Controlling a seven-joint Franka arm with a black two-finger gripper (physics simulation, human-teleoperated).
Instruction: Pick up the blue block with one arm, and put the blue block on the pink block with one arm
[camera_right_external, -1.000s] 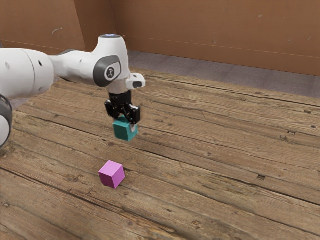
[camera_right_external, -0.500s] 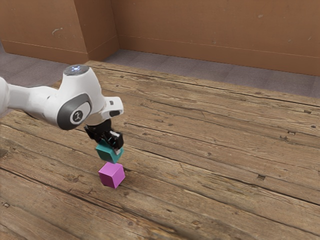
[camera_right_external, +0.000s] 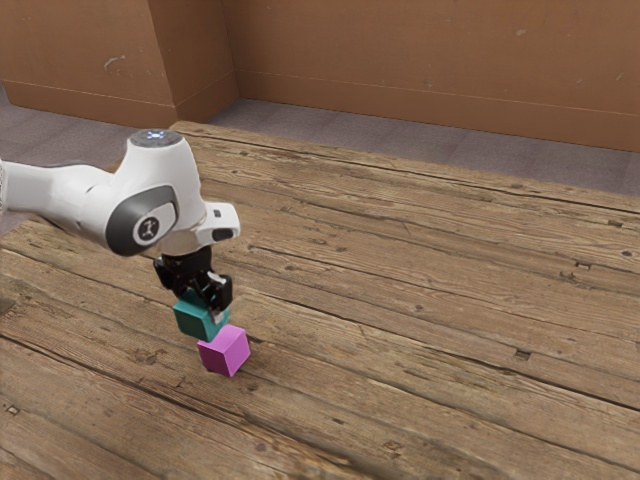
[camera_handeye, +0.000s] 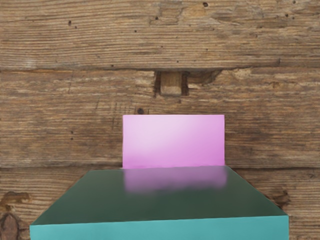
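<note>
Gripper (camera_right_external: 204, 298), jaws clamped on blue block (camera_right_external: 194, 320), sits lower than half a second ago and further toward the exterior view's left; block overlaps pink block (camera_right_external: 227, 352) only partly, release looks premature

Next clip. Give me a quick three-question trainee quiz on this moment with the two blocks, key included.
1. True or false: the gripper is shut on the blue block.
2. The pink block stands on: A) a wooden table; B) a metal tray; C) a cloth.
3. Fill in: in the exterior view, the higher of the two blocks is the ___ one.
Key: 1 true; 2 A; 3 blue.
</note>
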